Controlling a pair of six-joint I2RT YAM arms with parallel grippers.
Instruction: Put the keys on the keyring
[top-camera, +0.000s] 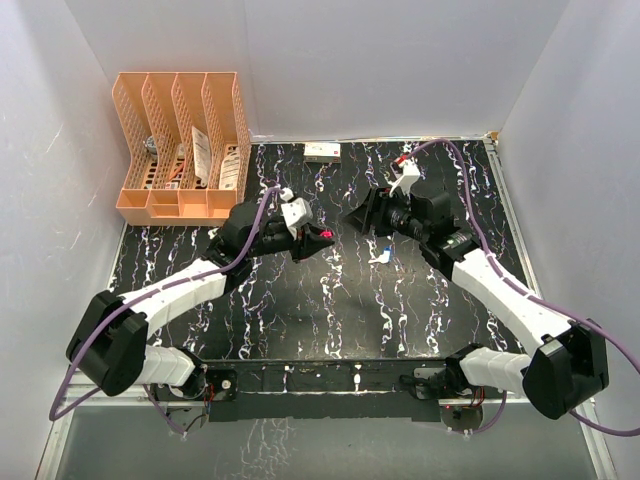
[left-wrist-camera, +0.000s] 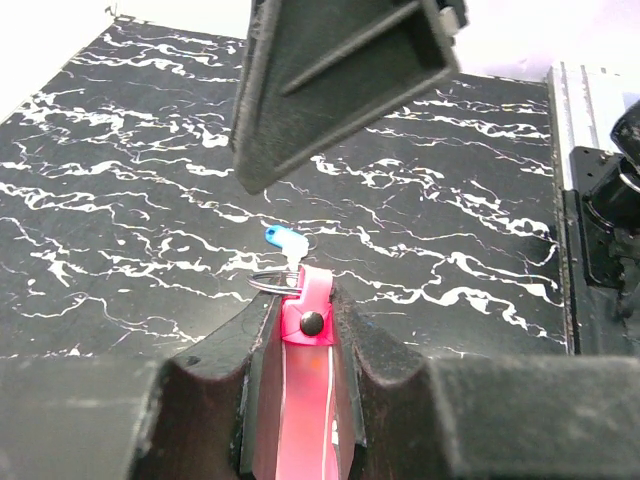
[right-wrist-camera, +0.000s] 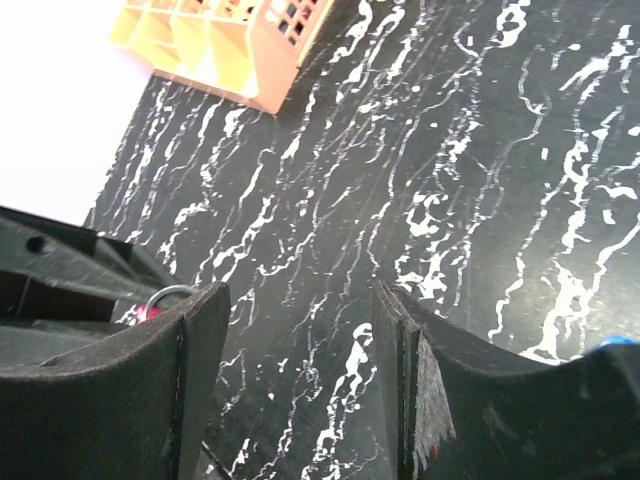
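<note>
The keyring, a pink-red strap (left-wrist-camera: 305, 350) with a black stud, is clamped between my left gripper's fingers (left-wrist-camera: 305, 300). Its thin ring (left-wrist-camera: 268, 281) sticks out past the fingertips. From above, that gripper (top-camera: 318, 238) is held left of centre over the table. The keys lie on the table to its right: a blue-headed key (top-camera: 386, 250) and a whitish one (top-camera: 376, 260). In the left wrist view the blue key (left-wrist-camera: 283, 240) shows just beyond the ring. My right gripper (top-camera: 358, 215) faces the left one with open jaws (right-wrist-camera: 300, 310) and nothing between them. The ring (right-wrist-camera: 170, 295) peeks past its left finger.
An orange file organiser (top-camera: 180, 140) stands at the back left of the black marbled table (top-camera: 330, 320), and also shows in the right wrist view (right-wrist-camera: 240, 40). A small white box (top-camera: 322, 150) lies at the back edge. White walls enclose the table.
</note>
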